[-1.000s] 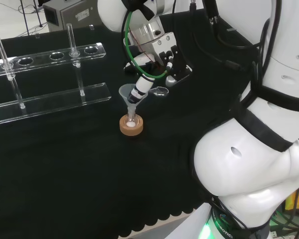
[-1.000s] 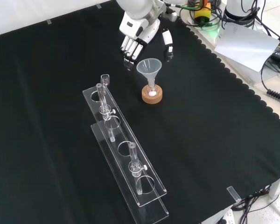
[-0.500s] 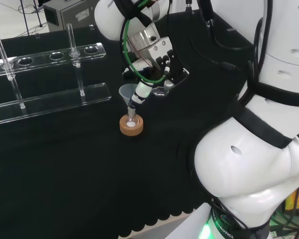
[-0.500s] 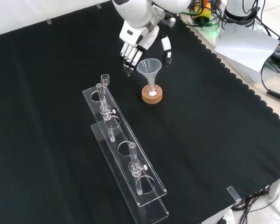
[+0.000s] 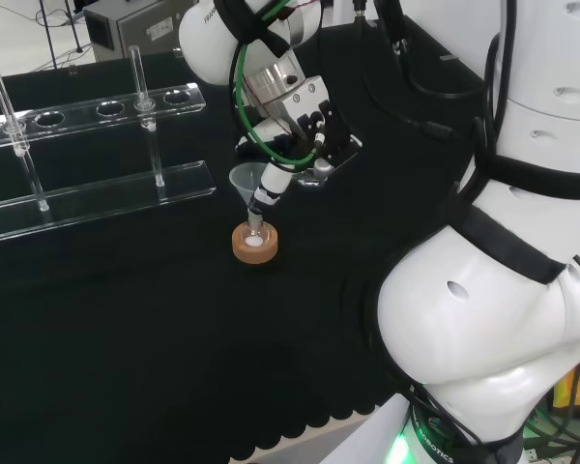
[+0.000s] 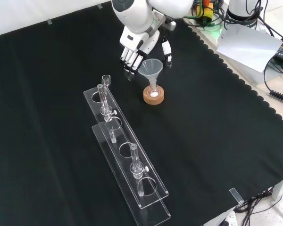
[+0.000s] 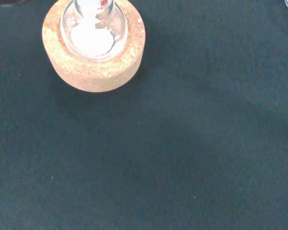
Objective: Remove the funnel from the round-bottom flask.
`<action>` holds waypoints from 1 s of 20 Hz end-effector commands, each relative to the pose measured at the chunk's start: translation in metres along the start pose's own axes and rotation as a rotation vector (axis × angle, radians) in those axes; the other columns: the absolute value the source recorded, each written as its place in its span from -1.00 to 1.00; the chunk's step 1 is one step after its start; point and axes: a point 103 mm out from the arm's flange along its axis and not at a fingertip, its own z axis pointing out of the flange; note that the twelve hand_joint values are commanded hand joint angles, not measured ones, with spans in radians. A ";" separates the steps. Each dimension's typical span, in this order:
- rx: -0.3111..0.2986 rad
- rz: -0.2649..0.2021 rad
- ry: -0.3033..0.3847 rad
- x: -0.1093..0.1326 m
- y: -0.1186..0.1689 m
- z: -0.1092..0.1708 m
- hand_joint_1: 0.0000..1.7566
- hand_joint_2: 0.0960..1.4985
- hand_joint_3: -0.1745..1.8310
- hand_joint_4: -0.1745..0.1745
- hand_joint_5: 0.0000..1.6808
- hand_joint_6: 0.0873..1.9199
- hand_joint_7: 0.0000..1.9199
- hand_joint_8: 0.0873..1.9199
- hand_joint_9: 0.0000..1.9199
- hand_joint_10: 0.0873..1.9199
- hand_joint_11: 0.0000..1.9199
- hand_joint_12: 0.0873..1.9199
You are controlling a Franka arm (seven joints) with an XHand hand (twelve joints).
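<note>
Funnel (image 6: 151,69) seated in flask (image 7: 93,28) on cork ring (image 6: 153,96). Robot hand (image 6: 137,47) just behind funnel — fingers straight, spread either side, holding nothing.

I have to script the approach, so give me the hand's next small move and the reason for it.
Probably close the fingers and thumb on the funnel. The hand is open, straddling the cone, fingers on its left and thumb on its right in the front view, apparently not yet touching. The funnel sits in the flask on the cork ring.
</note>
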 end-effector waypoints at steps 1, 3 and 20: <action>-0.023 -0.001 -0.009 -0.002 0.005 0.005 -0.28 -0.20 -0.45 -0.21 -0.81 -1.00 -0.97 -0.35 -0.55 -0.34 -0.70 0.46; -0.040 -0.005 -0.016 -0.001 0.006 0.005 -0.25 -0.20 -0.41 -0.24 -0.74 -1.00 -0.89 -0.34 -0.41 -0.40 -0.67 0.43; -0.152 -0.008 -0.096 -0.002 -0.017 -0.037 -0.11 -0.19 -0.28 -0.14 -0.31 -0.35 -0.21 -0.37 0.13 -0.60 -0.41 0.28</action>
